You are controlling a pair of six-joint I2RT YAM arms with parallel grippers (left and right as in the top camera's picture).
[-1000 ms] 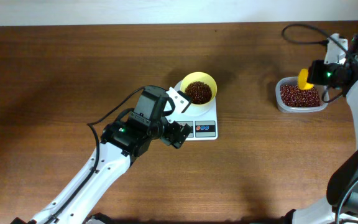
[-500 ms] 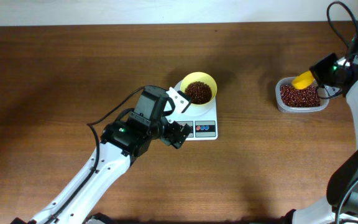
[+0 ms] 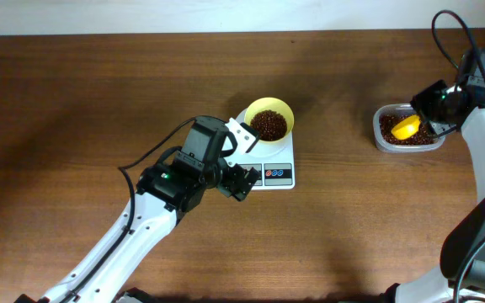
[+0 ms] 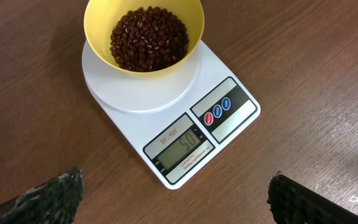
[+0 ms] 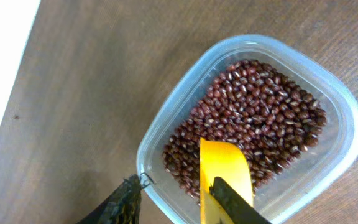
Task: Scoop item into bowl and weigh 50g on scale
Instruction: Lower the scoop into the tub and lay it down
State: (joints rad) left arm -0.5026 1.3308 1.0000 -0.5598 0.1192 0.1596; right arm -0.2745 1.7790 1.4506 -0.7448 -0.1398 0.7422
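Note:
The pale-yellow bowl (image 3: pixel 269 120) stands on the round platform of the white scale (image 3: pixel 278 174) and holds dark red-brown beans (image 4: pixel 149 38). In the left wrist view the scale (image 4: pixel 229 134) shows 50 on its display. My left gripper (image 3: pixel 242 182) hovers just in front of the scale, open and empty (image 4: pixel 176 186). My right gripper (image 3: pixel 426 108) is over the clear container (image 3: pixel 407 129) of beans (image 5: pixel 253 118). Its jaws stand apart (image 5: pixel 178 183). The yellow scoop (image 5: pixel 224 168) lies on the beans against the right finger, with a gap to the left finger.
The clear container (image 5: pixel 160 134) sits near the table's right edge, close to the back edge and the white wall. A black cable (image 3: pixel 449 34) loops above the right arm. The left arm stretches from the front left to the scale.
The yellow scoop has gone down from above the container onto the beans inside it. The right gripper's jaws now stand apart from it. The left arm, bowl and scale have not moved.

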